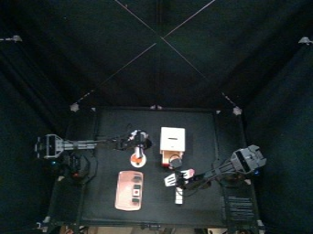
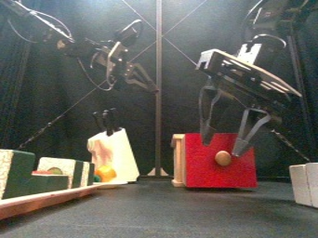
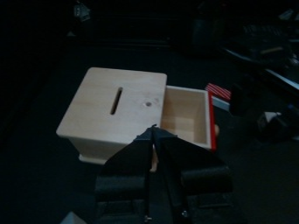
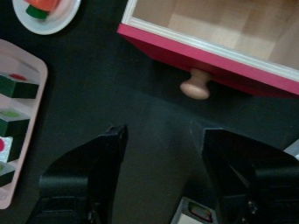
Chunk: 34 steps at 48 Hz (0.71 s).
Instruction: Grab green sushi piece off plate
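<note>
The long pinkish plate (image 1: 127, 191) lies at the table's front left, and its edge (image 4: 33, 63) shows in the right wrist view. On it sit green-wrapped sushi pieces (image 4: 17, 87), seen low at the left from the front (image 2: 10, 174). My right gripper (image 4: 176, 162) hangs open above the bare table between the plate and the red drawer front (image 4: 222, 66), holding nothing. From the front, my right gripper (image 2: 225, 141) hangs just before the drawer's knob (image 2: 221, 158). My left gripper (image 3: 153, 136) is raised over the box, jaws shut and empty.
A wooden box with a slot (image 3: 117, 105) stands mid-table with its red-fronted drawer pulled open. A small round white dish (image 4: 47, 10) with an orange piece sits beyond the plate. A white block (image 2: 304, 184) stands at the front right.
</note>
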Available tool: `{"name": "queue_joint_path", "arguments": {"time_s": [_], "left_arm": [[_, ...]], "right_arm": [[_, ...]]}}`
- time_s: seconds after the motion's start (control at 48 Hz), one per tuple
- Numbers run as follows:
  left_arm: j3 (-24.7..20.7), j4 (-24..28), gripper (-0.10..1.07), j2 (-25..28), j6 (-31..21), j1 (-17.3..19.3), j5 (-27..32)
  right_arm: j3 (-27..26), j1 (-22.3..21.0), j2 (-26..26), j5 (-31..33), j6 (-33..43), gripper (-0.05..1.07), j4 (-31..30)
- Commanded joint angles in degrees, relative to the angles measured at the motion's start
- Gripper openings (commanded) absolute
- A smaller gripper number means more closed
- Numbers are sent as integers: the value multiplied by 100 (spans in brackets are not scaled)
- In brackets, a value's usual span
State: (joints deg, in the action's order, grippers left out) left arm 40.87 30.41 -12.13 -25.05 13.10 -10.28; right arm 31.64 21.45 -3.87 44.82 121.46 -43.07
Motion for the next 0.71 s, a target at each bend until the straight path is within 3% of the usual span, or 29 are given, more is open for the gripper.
{"name": "queue_joint_path", "arguments": {"time_s": [0.0,0.292,0.688], "left_arm": [[105,9,53,-325,0,-9,-70],[642,9,53,-844,0,-9,-141],[1406,0,53,-1688,0,-53,-659]], "right_arm": [[-149,53,264,-9,-9,91,-62],[-650,211,193,-88,-26,91,-536],[-1046,114,-360,-853,-35,91,-2241]]}}
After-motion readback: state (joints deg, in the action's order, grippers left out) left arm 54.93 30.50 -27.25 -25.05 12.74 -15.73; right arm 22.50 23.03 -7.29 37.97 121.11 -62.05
